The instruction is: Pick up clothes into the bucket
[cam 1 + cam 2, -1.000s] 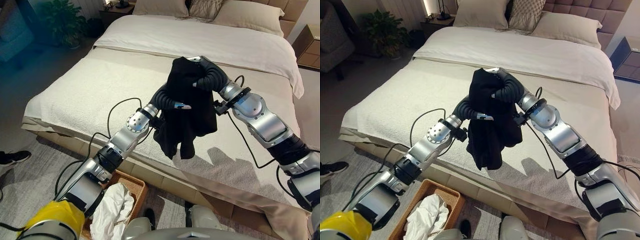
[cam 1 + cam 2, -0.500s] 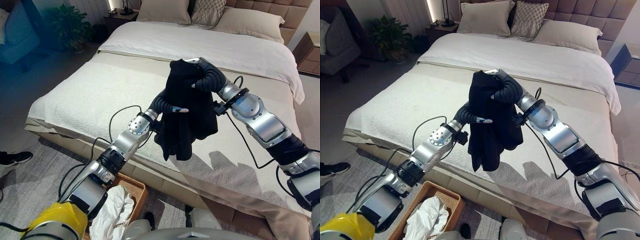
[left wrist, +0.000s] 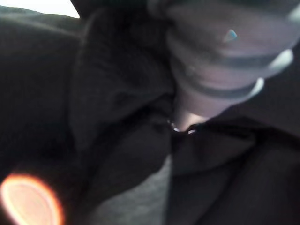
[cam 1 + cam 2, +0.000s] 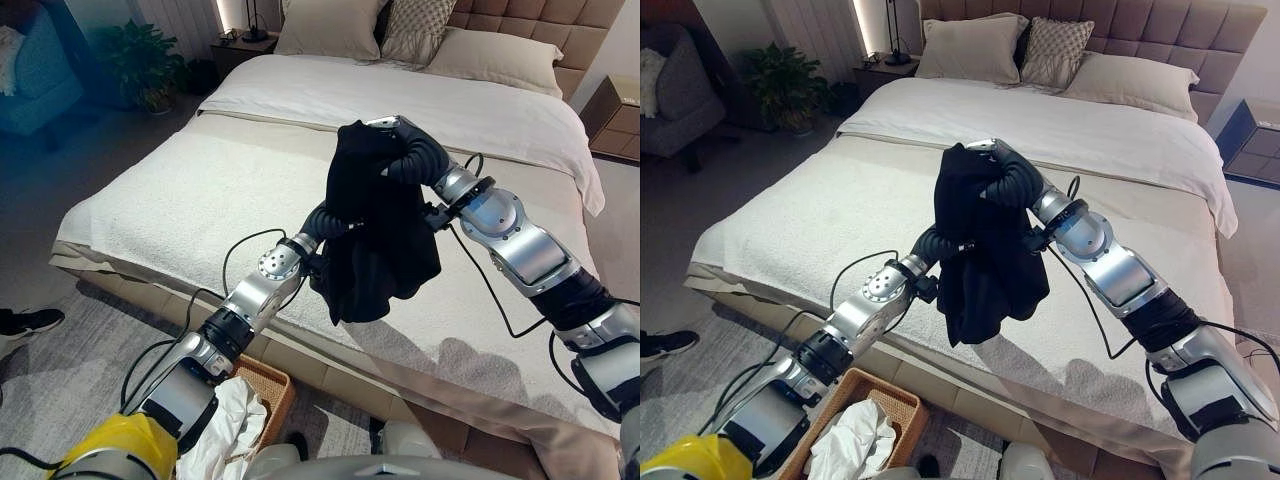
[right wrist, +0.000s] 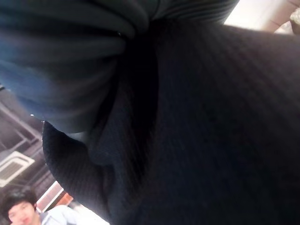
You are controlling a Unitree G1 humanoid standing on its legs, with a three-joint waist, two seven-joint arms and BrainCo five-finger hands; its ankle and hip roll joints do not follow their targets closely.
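1. Right hand [image 4: 392, 128]: up high over the bed [image 4: 200, 190], its top uncovered at the black garment's upper right edge; fingers buried in the cloth, can't tell the grip.
2. Left hand [image 4: 335, 215]: wrist cover runs into the garment's left side, fingers hidden, can't tell.
3. Garment hangs in a bunch btw. both hands, clear of the bed cover, lower end dangling over the near edge.
4. Basket [image 4: 885, 402] on the floor below the left arm, white clothes [image 4: 845, 440] inside.
5. Pillows [image 4: 1040, 50] at the headboard, plant [image 4: 785, 85] by the far left corner.
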